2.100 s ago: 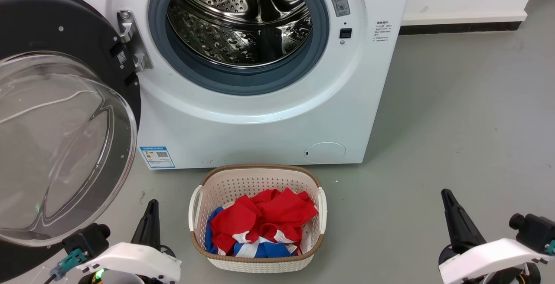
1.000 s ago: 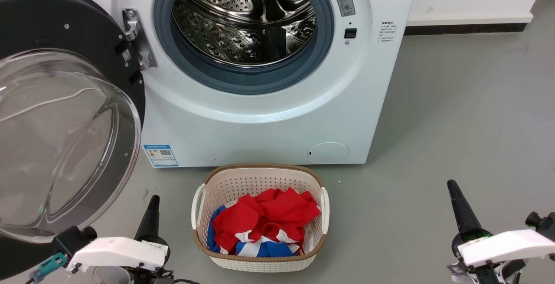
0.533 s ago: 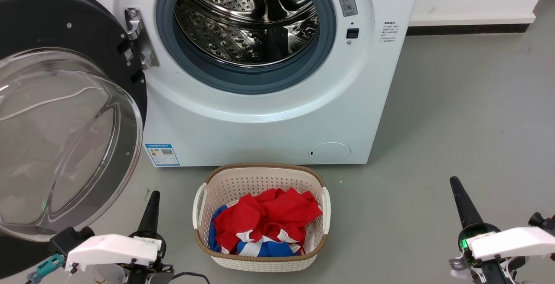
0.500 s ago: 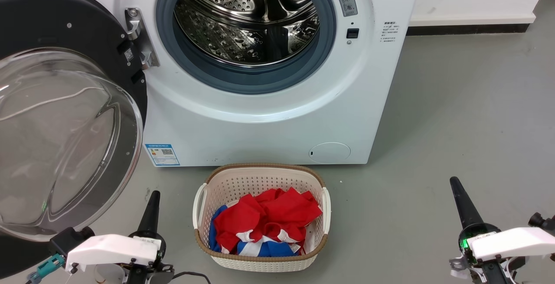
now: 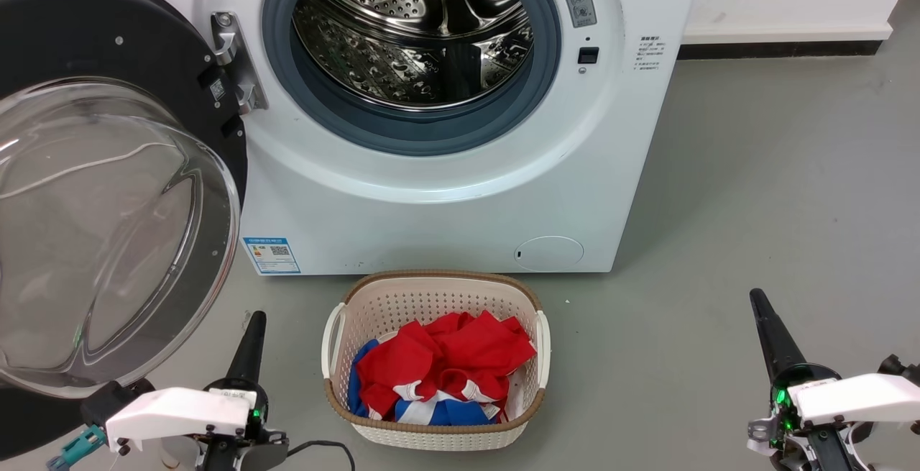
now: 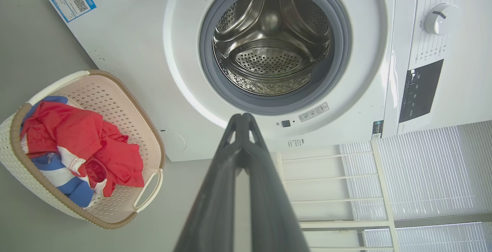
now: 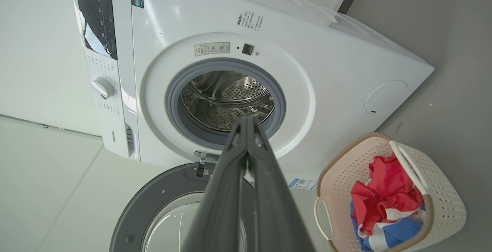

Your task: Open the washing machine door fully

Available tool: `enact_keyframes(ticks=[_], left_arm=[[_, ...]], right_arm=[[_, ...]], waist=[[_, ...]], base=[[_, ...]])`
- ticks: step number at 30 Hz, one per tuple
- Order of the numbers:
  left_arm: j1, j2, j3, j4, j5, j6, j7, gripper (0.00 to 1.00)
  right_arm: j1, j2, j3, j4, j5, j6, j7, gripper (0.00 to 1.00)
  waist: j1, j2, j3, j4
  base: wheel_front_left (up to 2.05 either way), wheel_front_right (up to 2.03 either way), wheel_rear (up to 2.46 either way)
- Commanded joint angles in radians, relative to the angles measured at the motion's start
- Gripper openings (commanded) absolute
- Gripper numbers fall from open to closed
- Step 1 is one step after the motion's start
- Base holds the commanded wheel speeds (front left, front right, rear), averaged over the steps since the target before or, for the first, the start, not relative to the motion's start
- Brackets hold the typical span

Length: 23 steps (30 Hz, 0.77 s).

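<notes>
The white washing machine (image 5: 460,198) stands ahead with its steel drum (image 5: 413,25) exposed. Its black washing machine door (image 5: 93,47) is swung wide to the left on the metal hinge (image 5: 233,61), the clear glass bowl (image 5: 108,234) bulging toward me. My left gripper (image 5: 255,321) is shut and empty, held well above the floor, in the head view just below the door's lower edge, touching nothing. At the lower right my right gripper (image 5: 758,298) is also shut and empty, well clear of the machine. The left wrist view has the drum (image 6: 271,44) past shut fingertips (image 6: 242,118); the right wrist view shows the door (image 7: 153,202) open.
A cream laundry basket (image 5: 338,320) with red, white and blue clothes (image 5: 438,367) sits on the grey floor before the machine, between my grippers. Bare floor (image 5: 776,190) stretches to the right. A white wall with dark skirting (image 5: 776,47) runs behind.
The whole picture has drifted slightly right, so the camera moved. Both grippers keep about the same height and stay shut. The door holds its open position.
</notes>
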Motion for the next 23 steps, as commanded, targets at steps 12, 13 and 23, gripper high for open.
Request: enact_keyframes(ticks=[12,13,23], left_arm=[[-0.028,-0.016,0.029,0.004,-0.096,-0.023,0.029,0.00],[-0.028,-0.017,0.031,0.004,-0.102,-0.025,0.031,0.00],[-0.036,-0.030,0.053,0.011,-0.191,-0.044,0.056,0.00]], right_arm=[[-0.033,-0.002,-0.012,0.017,0.115,0.000,0.014,0.00],[-0.032,-0.002,-0.013,0.018,0.122,0.000,0.015,0.00],[-0.046,0.001,-0.023,0.038,0.227,0.000,0.027,0.00]], waist=[[-0.0001,0.0000,0.000,0.005],[-0.0001,0.0000,0.000,0.005],[-0.0001,0.0000,0.001,0.010]], base=[[0.00,0.00,0.00],[0.00,0.00,0.00],[0.00,0.00,0.00]])
